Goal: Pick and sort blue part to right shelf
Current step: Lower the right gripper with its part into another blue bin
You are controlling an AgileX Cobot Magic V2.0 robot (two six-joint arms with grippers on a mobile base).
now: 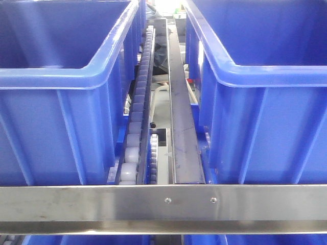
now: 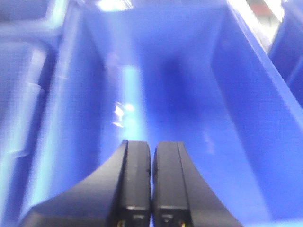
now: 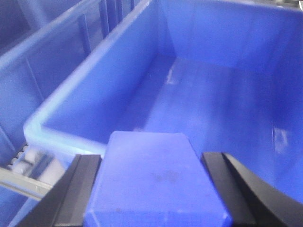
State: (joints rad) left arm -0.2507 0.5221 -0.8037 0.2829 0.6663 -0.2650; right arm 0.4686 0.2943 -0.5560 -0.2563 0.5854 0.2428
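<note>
Gripped the blue part (image 3: 156,182) in the right pincer (image 3: 154,189), poised over the near rim of an open blue bin (image 3: 61,137) on the right shelf (image 1: 163,201), bare floor and plenty of room inside. Kept the left pincer (image 2: 151,182) closed on nothing, fingers touching, above another bin (image 2: 246,104), walls well apart.
</note>
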